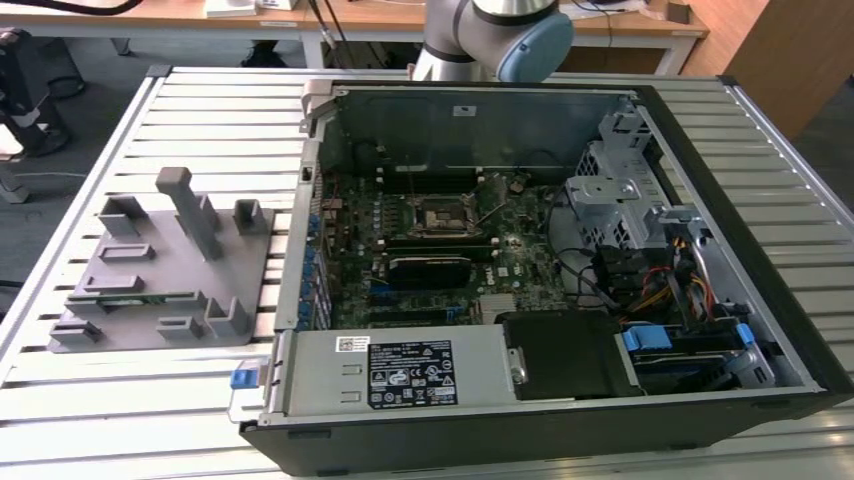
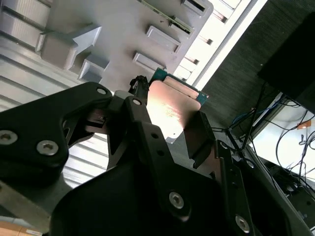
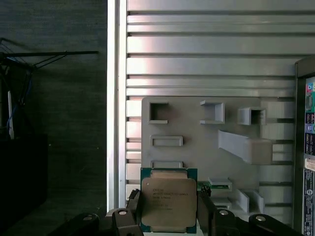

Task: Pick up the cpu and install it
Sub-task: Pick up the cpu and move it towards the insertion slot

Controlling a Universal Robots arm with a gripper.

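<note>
Slatted metal tabletop (image 1: 200, 110) carries a grey fixture (image 1: 160, 290) and, on the exterior view's right, an open computer case (image 1: 747, 250). Behind the case's far wall rises the arm (image 1: 494, 35), a silver and blue joint showing at the picture's upper edge. In both wrist views the black jaws are clamped on two opposite edges of the cpu (image 3: 169, 201) (image 2: 172, 110). It is held off the tabletop with the fixture behind it, its silver top facing the first wrist camera.
</note>
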